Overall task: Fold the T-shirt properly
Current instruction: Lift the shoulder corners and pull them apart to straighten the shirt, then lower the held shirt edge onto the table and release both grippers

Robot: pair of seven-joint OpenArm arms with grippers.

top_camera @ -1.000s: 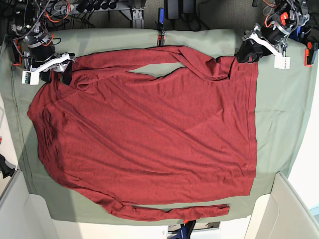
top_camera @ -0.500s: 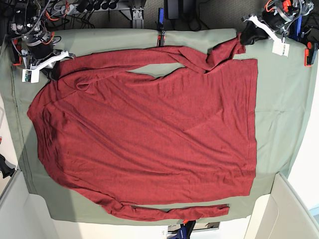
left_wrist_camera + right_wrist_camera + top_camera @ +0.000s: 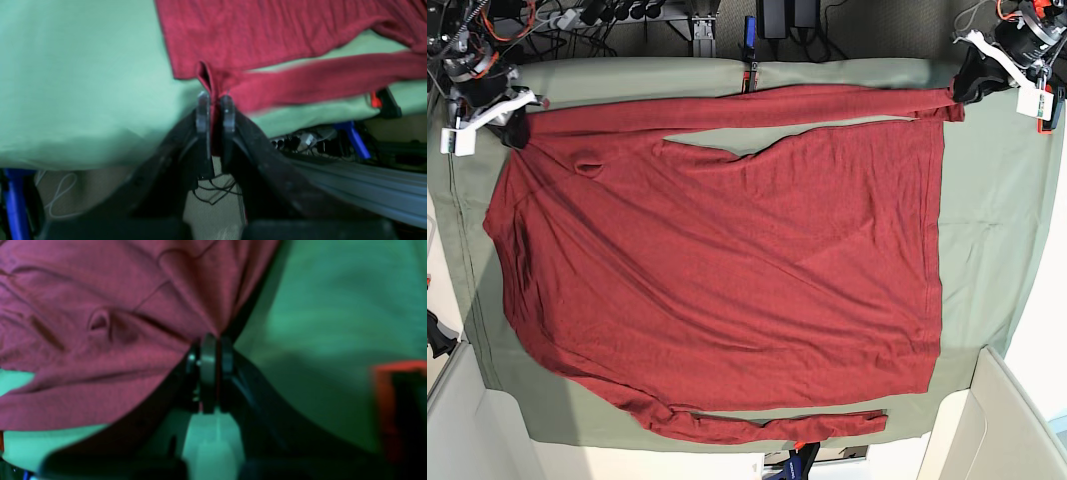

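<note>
In the left wrist view the left claw (image 3: pixel 215 100) is pinched tight on the cuff of the T-shirt (image 3: pixel 267 36). The right wrist view shows the right claw (image 3: pixel 213 343) clamped on its shoulder fabric. From the base view, both claws have moved outward since earlier, pulling the top sleeve (image 3: pixel 757 108) straight, with the dark red shirt flat on the green-clothed counter (image 3: pixel 992 220).

Both arms (image 3: pixel 975 78) (image 3: pixel 499 112) spread apart, fingers (image 3: pixel 202 110) pinched closed.

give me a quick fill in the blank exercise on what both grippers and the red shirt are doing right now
1. The left gripper is shut on the cuff of the T-shirt's upper ____.
2. The right gripper pinches the shirt near its ____.
3. The cloth under the shirt is pale ____.

Missing words: sleeve; shoulder; green
</note>
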